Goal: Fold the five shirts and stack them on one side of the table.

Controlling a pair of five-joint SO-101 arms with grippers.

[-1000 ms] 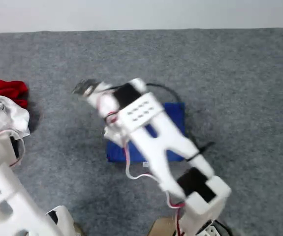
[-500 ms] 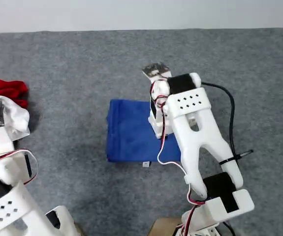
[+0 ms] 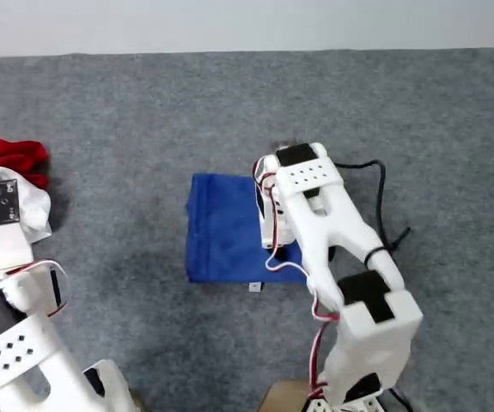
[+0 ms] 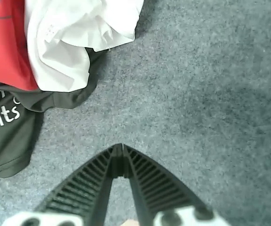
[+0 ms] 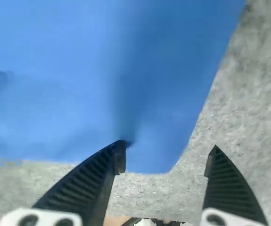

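Note:
A folded blue shirt [image 3: 222, 230] lies flat in the middle of the grey table. My right gripper [image 5: 167, 157] is open at the shirt's right edge: one finger [image 5: 108, 165] presses on the blue shirt [image 5: 102, 70], the other [image 5: 220, 179] hangs over bare table. In the high view the right gripper [image 3: 271, 225] is mostly hidden under its arm. A loose pile sits at the far left: a red shirt [image 3: 10, 159], a white shirt [image 3: 30, 206] and a black shirt [image 4: 8, 132]. My left gripper [image 4: 122, 149] is shut and empty, just off the pile over bare table.
The table is covered in grey felt [image 3: 418, 129], with open room at the back and right. The left arm [image 3: 6, 343] stands at the front left corner. A black cable [image 3: 382, 193] trails beside the right arm.
The right arm swung from the shirt's far left corner across to the right, then drew back and came down at the shirt's right edge. The left arm sank slightly toward the pile.

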